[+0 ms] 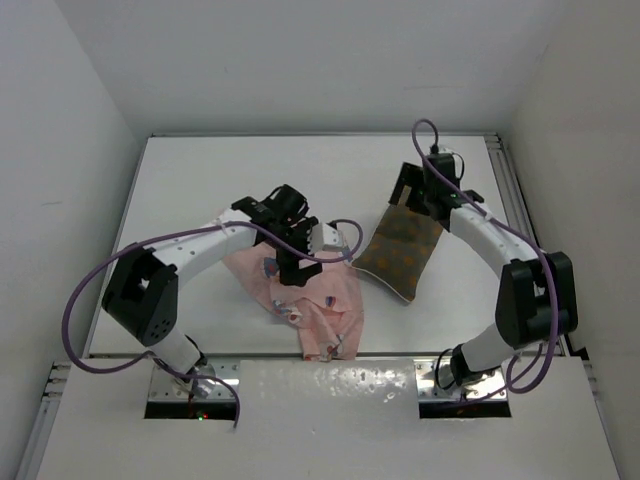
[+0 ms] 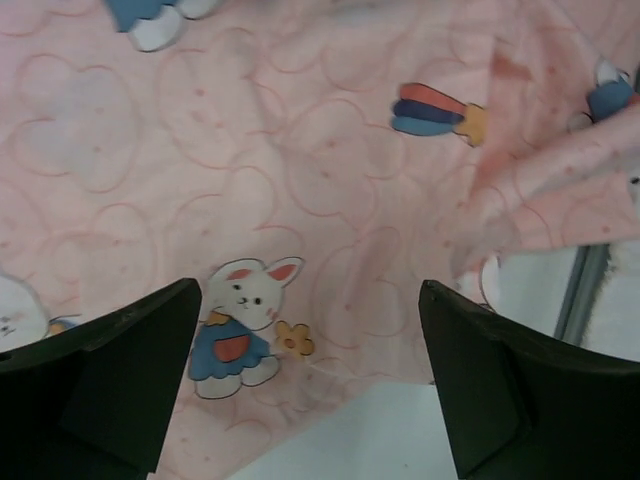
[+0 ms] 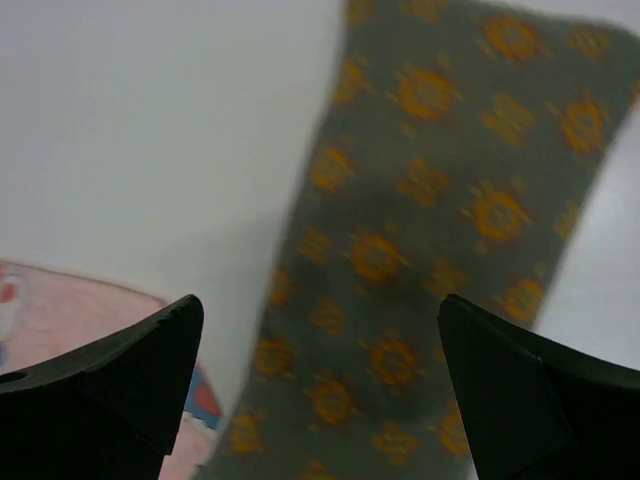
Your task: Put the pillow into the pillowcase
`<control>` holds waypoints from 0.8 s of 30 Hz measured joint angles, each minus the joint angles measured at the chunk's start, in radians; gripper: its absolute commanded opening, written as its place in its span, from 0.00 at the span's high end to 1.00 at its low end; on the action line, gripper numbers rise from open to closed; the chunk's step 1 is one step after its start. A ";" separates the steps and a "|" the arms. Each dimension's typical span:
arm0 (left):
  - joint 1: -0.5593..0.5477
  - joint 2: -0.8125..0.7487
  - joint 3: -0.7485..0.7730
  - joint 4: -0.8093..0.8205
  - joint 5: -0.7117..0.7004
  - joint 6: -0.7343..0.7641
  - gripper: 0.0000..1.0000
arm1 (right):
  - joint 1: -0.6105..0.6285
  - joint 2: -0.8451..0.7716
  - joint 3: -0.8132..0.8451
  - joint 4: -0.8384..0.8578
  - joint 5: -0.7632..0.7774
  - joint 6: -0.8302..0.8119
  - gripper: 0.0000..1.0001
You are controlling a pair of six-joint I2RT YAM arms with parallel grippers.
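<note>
Above pillowcase, left tool wide, empty

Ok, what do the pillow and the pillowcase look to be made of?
Pillowcase: thin, soft matte cloth, likely cotton; it folds and wrinkles. Pillow: matte olive fabric with orange motifs, probably padded; blur hides the weave.

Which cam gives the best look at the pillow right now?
Top external: nearly the whole pillow shows, outline included. Right wrist catches only a blurred close-up part of it. Left wrist shows just the pillowcase, no pillow.
</note>
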 measured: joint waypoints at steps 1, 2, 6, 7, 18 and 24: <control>-0.010 0.011 0.005 -0.021 0.005 0.015 0.11 | -0.013 -0.015 -0.032 -0.023 0.021 0.005 0.01; -0.022 0.021 0.012 -0.044 0.008 0.027 0.13 | -0.019 -0.031 -0.073 -0.043 0.044 0.008 0.01; -0.100 0.031 0.017 -0.072 0.000 0.050 0.16 | -0.007 -0.058 -0.171 -0.108 0.085 0.010 0.01; -0.115 0.031 0.011 -0.074 -0.006 0.052 0.16 | -0.005 -0.059 -0.180 -0.116 0.092 0.010 0.01; -0.151 0.028 -0.167 0.015 -0.137 0.009 0.81 | -0.009 -0.013 -0.180 -0.145 0.113 0.066 0.01; -0.114 0.031 -0.132 0.077 -0.209 -0.041 1.00 | -0.027 0.092 -0.172 -0.106 0.004 0.066 0.79</control>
